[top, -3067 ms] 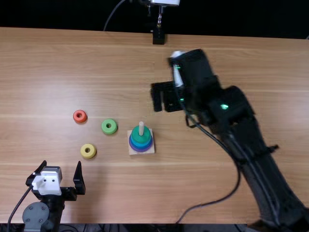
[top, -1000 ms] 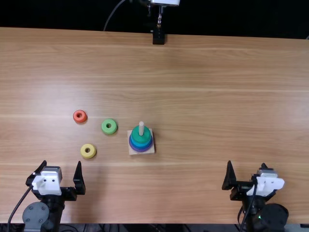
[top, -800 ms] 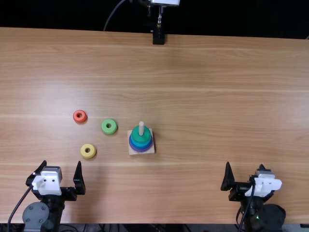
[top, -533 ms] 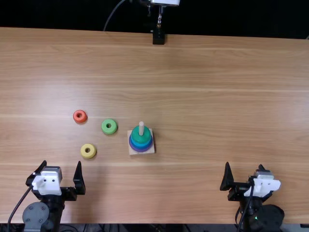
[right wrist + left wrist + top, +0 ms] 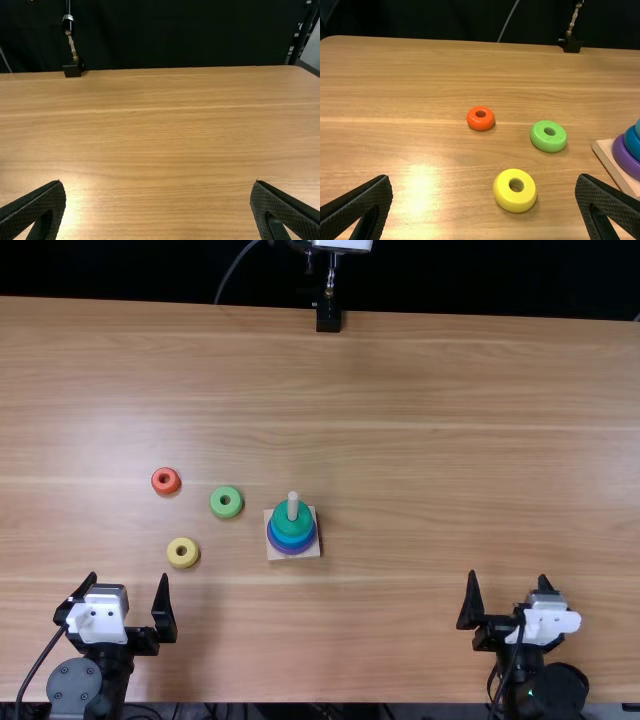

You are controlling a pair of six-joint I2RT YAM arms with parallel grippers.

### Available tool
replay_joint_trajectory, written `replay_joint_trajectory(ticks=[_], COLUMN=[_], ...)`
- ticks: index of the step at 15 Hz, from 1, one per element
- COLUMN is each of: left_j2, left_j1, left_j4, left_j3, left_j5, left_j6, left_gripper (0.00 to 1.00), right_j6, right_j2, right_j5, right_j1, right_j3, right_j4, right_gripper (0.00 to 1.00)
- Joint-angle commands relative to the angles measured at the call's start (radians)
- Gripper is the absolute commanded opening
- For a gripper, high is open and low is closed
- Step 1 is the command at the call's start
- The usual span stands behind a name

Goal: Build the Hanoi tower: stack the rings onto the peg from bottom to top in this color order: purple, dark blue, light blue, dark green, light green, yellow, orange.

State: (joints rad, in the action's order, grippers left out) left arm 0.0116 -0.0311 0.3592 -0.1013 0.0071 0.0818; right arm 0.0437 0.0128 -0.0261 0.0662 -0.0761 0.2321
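"What do you have on your side?"

"From my seat, my left gripper (image 5: pixel 128 578) stands wide open with nothing between its fingers. Their inner faces have a fine, grid-like grain. Out in front of it, flat on the table (image 5: pixel 400 440), I see three loose rings, fat and rounded like little doughnuts: the yellow ring (image 5: pixel 514 204) nearest me, the orange ring (image 5: pixel 480 124) farther out, and the light green ring (image 5: pixel 548 144) nearer the tower."

"And the tower?"

"It's to the right of the loose rings. The base (image 5: pixel 274 554) is a square of pale wood, and the rings taper upward: purple ring (image 5: pixel 625 158), dark blue ring (image 5: pixel 633 144), light blue ring (image 5: pixel 638 128), dark green ring (image 5: pixel 285 525) on top. The smooth, round-ended peg (image 5: pixel 293 505) pokes out above."

"My right gripper (image 5: pixel 508 576) is also spread wide and empty, well apart from the tower. I see streaky light brown grain ahead of it, with a soft shine near one finger."
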Motion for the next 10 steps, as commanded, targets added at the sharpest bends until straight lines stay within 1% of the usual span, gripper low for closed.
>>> replay_joint_trajectory(ticks=[1, 2, 10], left_j2=[-0.012, -0.012, -0.012], left_j1=[0.008, 0.008, 0.008], left_j4=[0.083, 0.083, 0.083], left_j3=[0.101, 0.101, 0.101], left_j5=[0.004, 0.004, 0.004], left_j6=[-0.010, -0.010, -0.010], left_gripper=[1.00, 1.00, 1.00], right_j6=[0.070, 0.087, 0.083], right_j2=[-0.013, -0.013, -0.013], right_j5=[-0.001, 0.000, 0.002], right_j1=[0.006, 0.006, 0.007], right_j3=[0.064, 0.064, 0.064], right_j4=[0.063, 0.097, 0.100], right_gripper=[1.00, 1.00, 1.00])
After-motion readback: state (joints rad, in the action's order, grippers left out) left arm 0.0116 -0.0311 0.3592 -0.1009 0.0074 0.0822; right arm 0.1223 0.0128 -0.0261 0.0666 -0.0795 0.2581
